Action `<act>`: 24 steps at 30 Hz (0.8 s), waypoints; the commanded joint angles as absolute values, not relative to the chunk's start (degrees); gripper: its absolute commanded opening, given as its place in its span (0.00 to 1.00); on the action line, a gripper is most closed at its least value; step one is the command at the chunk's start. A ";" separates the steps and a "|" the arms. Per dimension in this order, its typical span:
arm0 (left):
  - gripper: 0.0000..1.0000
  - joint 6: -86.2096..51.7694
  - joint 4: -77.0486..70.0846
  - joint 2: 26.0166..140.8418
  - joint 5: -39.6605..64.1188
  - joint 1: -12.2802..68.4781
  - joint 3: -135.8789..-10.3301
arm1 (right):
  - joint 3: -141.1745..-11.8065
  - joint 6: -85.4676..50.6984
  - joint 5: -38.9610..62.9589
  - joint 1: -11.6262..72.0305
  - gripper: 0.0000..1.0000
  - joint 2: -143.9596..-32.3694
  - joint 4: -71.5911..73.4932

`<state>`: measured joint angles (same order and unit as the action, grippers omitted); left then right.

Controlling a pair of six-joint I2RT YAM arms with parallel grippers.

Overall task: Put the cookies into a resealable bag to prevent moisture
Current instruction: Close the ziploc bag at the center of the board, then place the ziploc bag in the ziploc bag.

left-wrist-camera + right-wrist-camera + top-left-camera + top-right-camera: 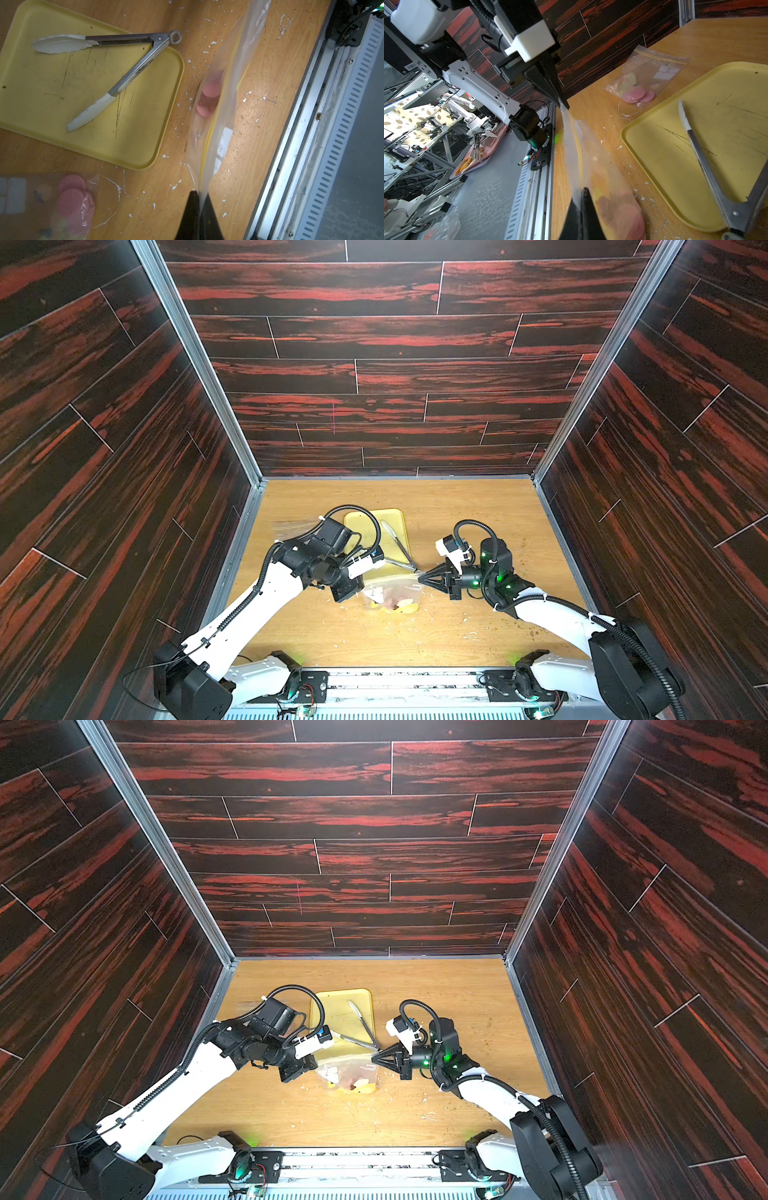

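Pinching the bag (395, 587), left claw (196, 195) and right claw (420, 577) flank the cookies (208, 97) sagging below them.

Wooden table (457, 510); yellow tray (41, 87) on it; filled bag (648, 76) near; white flakes (214, 42) scattered

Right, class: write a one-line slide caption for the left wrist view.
Left gripper pinches the edge of the clear bag, pink cookies inside; tongs lie on the yellow tray.

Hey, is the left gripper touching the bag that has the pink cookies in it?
Touching. The left wrist view shows the left gripper shut on the bag's top edge, with the plastic pinched between its jaws.
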<state>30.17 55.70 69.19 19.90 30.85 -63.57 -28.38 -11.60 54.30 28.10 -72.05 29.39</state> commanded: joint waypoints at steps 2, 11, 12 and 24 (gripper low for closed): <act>0.00 30.77 57.20 67.95 18.78 30.20 -62.36 | -27.17 -11.62 54.95 27.49 0.00 -70.85 29.92; 0.00 29.51 57.58 67.05 15.65 30.16 -64.42 | -28.44 -12.16 55.86 27.55 0.00 -72.46 31.50; 0.00 28.43 57.39 66.57 15.00 30.15 -64.63 | -28.83 -12.26 56.02 27.81 0.04 -72.72 31.77; 0.00 12.35 65.51 60.51 -12.84 22.52 -68.14 | -36.46 -8.12 51.11 28.74 0.51 -76.51 26.09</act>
<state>17.69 61.63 62.83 -2.87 26.15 -67.83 -34.20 -10.15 52.27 28.56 -74.76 28.73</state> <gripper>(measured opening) 0.047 0.505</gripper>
